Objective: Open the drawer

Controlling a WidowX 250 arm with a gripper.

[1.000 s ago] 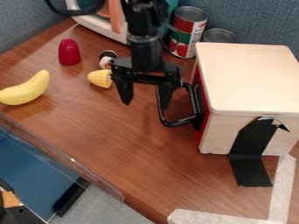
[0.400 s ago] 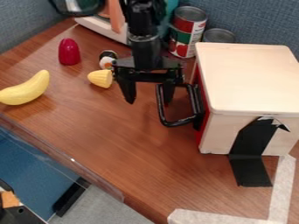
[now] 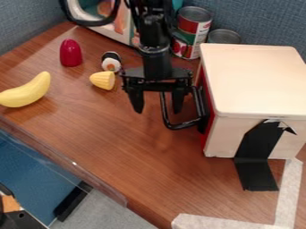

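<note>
Arm [image 3: 153, 27]: black throughout, surface dull with faint grey highlights. Upper section irregular and blocky in outline; a rounded joint housing [image 3: 154, 48] sits above a smooth, column-like wrist section [image 3: 156, 65]. One thick black cable [image 3: 90, 22] forms a broad, smooth curve beside the arm. Gripper [image 3: 158, 110]: black, with a wide, angular crosspiece [image 3: 156, 84] and two dark fingers [image 3: 137, 102] tapering to narrow tips. Screws and markings too small to tell.

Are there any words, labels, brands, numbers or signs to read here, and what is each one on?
Tall can: label print, too small to read.
Wooden drawer box: no writing visible.
Black tape: no writing visible.
Nothing here can be read well enough to quote.
</note>
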